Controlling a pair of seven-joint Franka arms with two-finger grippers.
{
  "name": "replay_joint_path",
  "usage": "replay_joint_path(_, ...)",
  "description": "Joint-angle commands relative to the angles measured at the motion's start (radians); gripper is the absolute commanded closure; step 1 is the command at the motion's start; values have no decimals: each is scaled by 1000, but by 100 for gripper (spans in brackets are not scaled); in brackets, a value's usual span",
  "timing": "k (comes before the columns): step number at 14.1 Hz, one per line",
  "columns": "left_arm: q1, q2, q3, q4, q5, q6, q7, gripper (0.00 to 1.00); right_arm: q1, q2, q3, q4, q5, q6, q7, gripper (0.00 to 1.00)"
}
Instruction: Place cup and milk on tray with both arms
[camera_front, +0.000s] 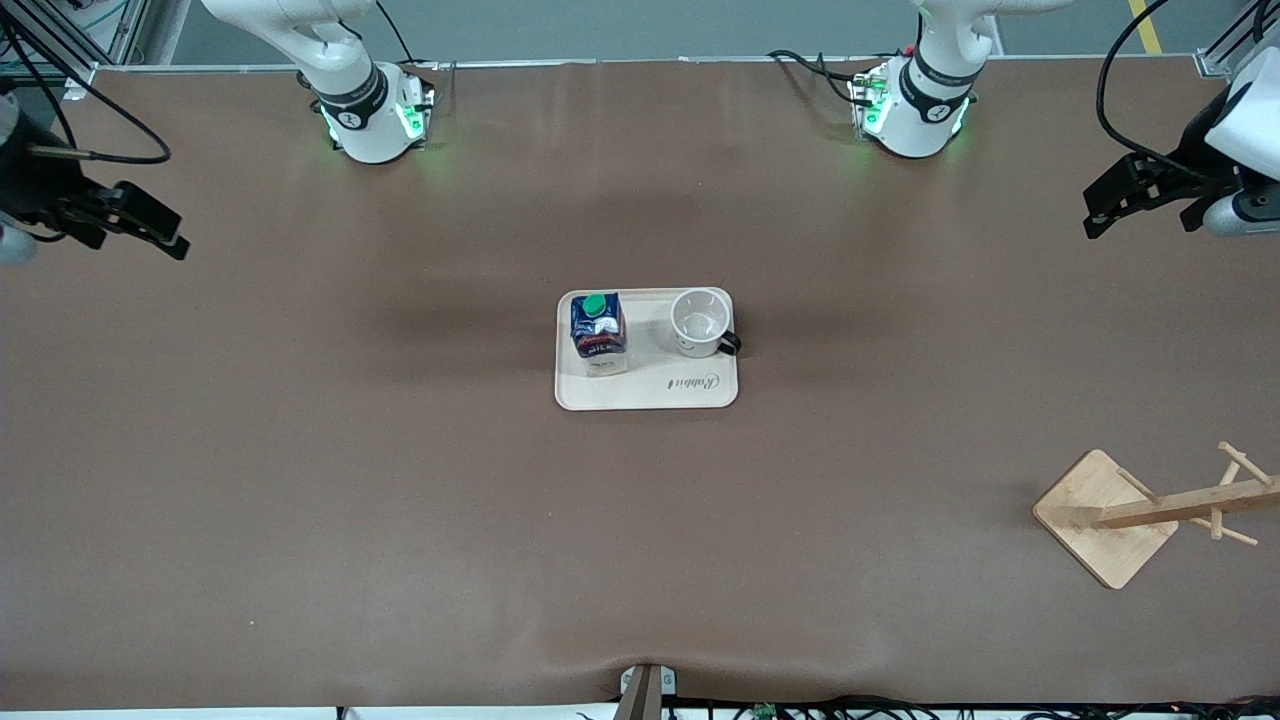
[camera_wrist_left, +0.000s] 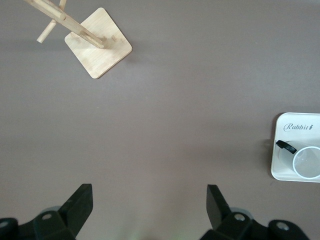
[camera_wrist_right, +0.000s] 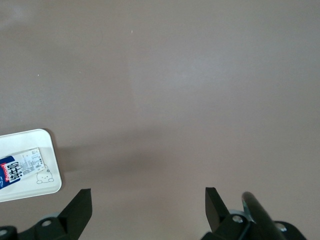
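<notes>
The cream tray lies in the middle of the table. On it stand the dark-blue milk with its green cap, toward the right arm's end, and the white cup, handle pointing toward the left arm's end. My left gripper hangs open over the left arm's end of the table, well away from the tray. My right gripper hangs open over the right arm's end. In the left wrist view the left gripper holds nothing, with tray and cup at the edge. The right gripper holds nothing; tray and milk show.
A wooden rack with a square base and slanted pegs stands near the front camera at the left arm's end, seen too as the rack in the left wrist view. Brown mat covers the table. Both arm bases glow green.
</notes>
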Motion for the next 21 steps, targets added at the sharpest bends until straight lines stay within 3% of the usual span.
replay_joint_path(1,1,-22,-2,-15,-8,11,15,0,-50,62,22,123,8,-73,-95,0)
replay_joint_path(4,1,-20,-2,-12,-8,11,9,0,-52,112,22,209,44,-157,-117,0)
replay_joint_path(8,-1,-14,-2,-9,-8,15,0,0,-75,103,24,182,57,-194,-125,0)
replay_joint_path(14,4,-14,1,-3,-8,14,15,0,-89,99,22,142,40,-146,-168,0)
replay_joint_path(18,5,-7,6,25,-7,6,12,0,-41,93,39,143,-67,-148,-169,0)
replay_joint_path(21,4,0,6,28,2,-2,12,0,-50,89,33,140,-60,-154,-159,0)
